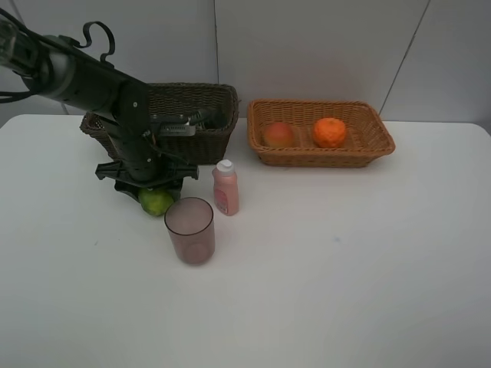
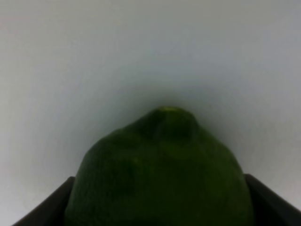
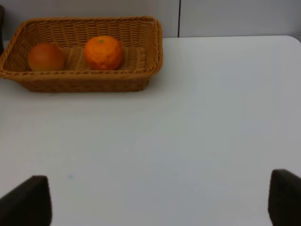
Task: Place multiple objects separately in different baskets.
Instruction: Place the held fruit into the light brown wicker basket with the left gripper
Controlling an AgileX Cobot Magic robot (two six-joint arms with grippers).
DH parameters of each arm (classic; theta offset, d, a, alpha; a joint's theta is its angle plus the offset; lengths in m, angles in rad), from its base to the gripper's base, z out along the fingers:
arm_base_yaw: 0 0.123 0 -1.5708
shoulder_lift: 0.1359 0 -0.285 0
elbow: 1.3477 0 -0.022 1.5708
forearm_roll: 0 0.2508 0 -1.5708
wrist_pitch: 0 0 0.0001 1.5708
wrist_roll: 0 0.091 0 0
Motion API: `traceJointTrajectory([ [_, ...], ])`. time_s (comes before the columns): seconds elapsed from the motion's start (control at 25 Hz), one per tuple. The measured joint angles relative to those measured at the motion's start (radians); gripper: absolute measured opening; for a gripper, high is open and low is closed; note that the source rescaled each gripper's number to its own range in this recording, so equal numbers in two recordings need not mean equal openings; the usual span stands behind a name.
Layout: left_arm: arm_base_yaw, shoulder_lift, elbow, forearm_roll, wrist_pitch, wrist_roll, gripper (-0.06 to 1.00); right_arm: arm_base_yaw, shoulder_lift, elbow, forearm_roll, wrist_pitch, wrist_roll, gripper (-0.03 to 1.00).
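A green round fruit lies on the white table in front of the dark brown basket. My left gripper reaches down over it. In the left wrist view the fruit fills the gap between the two dark fingers, which press against its sides. The light tan basket at the back right holds a peach-like fruit and an orange. My right gripper stands open over bare table, short of the tan basket.
A pink white-capped bottle stands upright just right of the green fruit. A translucent mauve cup stands in front of it. The left arm hides part of the dark basket.
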Motion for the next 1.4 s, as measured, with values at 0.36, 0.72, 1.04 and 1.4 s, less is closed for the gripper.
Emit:
traceJointTrajectory([
  [0.36,-0.001,-0.054,-0.07,0.001,0.126,0.007,0.77,0.0,0.0,0.0,0.0,0.0,0.0,1.0],
  [0.72,-0.097,-0.1,-0.43,0.019,0.322,0.148,0.77,0.0,0.0,0.0,0.0,0.0,0.0,1.0],
  [1.04,-0.223,0.074,-0.746,-0.001,0.274,0.271,0.77,0.0,-0.001,0.0,0.0,0.0,0.0,1.0],
  [1.4,-0.269,0.223,-0.802,-0.003,-0.157,0.402,0.77,0.0,-0.001,0.0,0.0,0.0,0.0,1.0],
])
